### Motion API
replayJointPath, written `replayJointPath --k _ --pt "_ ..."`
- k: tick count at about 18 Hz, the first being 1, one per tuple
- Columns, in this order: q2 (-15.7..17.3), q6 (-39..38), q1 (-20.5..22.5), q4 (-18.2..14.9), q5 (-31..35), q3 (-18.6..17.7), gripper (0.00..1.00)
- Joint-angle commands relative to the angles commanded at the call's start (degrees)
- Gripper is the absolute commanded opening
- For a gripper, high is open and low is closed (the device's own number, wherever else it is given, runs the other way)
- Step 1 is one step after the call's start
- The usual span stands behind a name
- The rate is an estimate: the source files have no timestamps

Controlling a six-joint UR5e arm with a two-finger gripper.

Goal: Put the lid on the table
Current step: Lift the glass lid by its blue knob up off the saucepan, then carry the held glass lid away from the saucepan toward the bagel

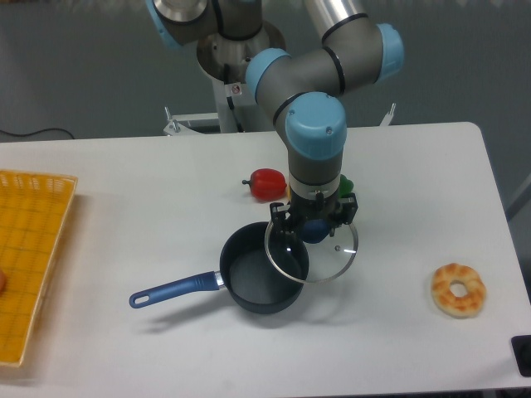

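The lid (330, 259) is a round clear glass disc with a thin metal rim and a dark blue knob. My gripper (314, 225) is shut on the knob and holds the lid in the air, level, overlapping the right rim of the dark blue saucepan (264, 278). The saucepan stands open on the white table (398, 174), its blue handle pointing left. The lid's right half hangs over bare tabletop.
A red pepper (267, 183) lies just behind the pot, and something green (345, 186) shows behind my wrist. A bagel-like ring (458, 289) lies at the front right. A yellow mesh tray (29, 249) sits at the left edge.
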Motion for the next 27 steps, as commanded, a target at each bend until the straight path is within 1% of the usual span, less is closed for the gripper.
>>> replayJointPath --k 5,15,21,27 --pt "0.0 0.26 0.62 -0.09 0.0 0.0 0.48" --pt "-0.18 4.92 2.72 -0.09 -0.18 -0.18 0.48" --pt "-0.61 8.17 4.66 0.17 -0.35 -0.26 0.48" --pt "-1.67 13.18 7.64 0.53 -0.26 -0.18 0.48"
